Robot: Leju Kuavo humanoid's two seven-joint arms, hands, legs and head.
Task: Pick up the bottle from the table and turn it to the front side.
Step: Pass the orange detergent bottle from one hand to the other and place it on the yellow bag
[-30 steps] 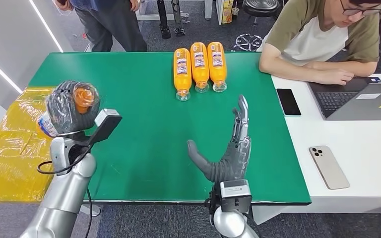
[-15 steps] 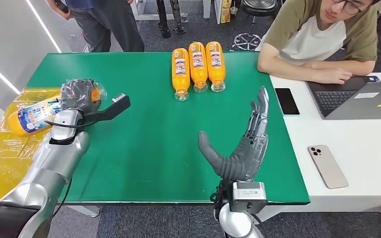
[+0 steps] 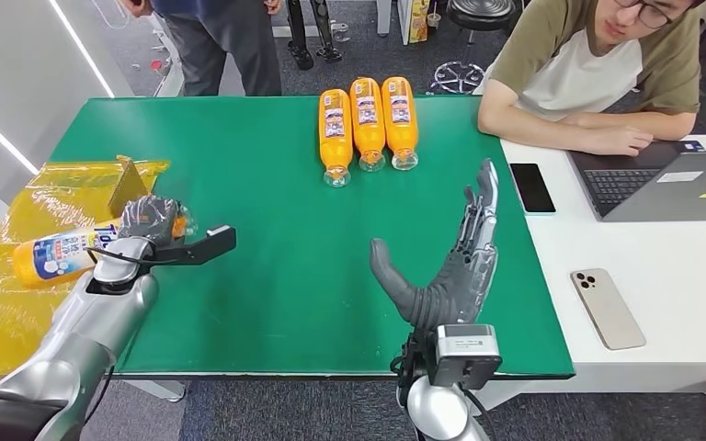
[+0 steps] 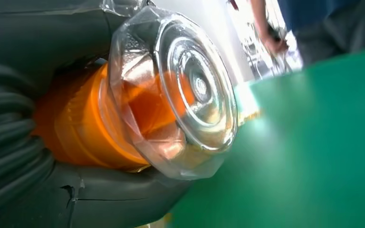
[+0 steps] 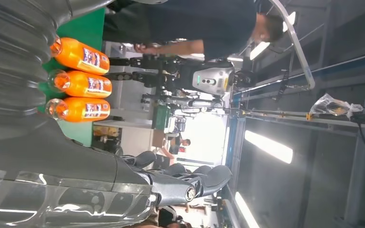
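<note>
My left hand (image 3: 150,220) grips an orange bottle (image 3: 55,255) by its cap end. The bottle lies on its side, base pointing left out over the yellow plastic sheet (image 3: 18,294), white and blue label up. In the left wrist view the clear bottle cap (image 4: 180,90) sits close, wrapped by my dark fingers (image 4: 43,190). Three more orange bottles (image 3: 365,119) lie side by side at the far middle of the green table (image 3: 276,266). My right hand (image 3: 455,266) stands open above the table's front right, fingers straight up, holding nothing.
A person sits at the white desk (image 3: 662,276) on the right with a laptop (image 3: 671,184). Two phones (image 3: 533,188) (image 3: 609,309) lie on that desk. Another person (image 3: 221,46) stands behind the table's far edge.
My left arm has swung the bottle from end-on near my camera down to lying sideways, low over the yellow sheet. My right hand shifted a little right early on, then stayed open.
</note>
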